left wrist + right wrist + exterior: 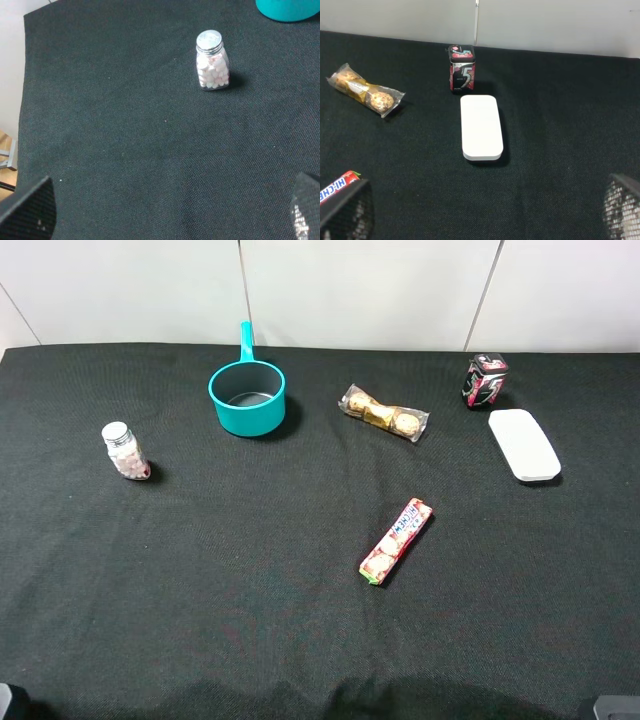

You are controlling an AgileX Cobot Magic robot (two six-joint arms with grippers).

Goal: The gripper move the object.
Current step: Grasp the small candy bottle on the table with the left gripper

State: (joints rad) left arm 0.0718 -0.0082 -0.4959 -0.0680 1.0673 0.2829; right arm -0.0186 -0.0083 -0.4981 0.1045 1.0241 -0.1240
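Note:
The object, a small clear bottle [125, 450] with a silver-white cap and pink-white candies, stands upright on the black cloth at the left. In the left wrist view the bottle [212, 60] is well ahead of my left gripper [167, 215]. That gripper is open and empty, with its fingertips [30, 210] spread wide at the frame's edges. My right gripper [482, 212] is also open and empty, and its fingertips [622, 207] are far apart. It is over the right side of the table, far from the bottle.
A teal pot [247, 395] stands behind and right of the bottle. A wrapped pack of chocolates [383, 413], a dark pink-patterned can [485, 379], a white box [523, 444] and a long red candy roll [397, 540] lie to the right. The table's left edge [22, 100] is near the left gripper.

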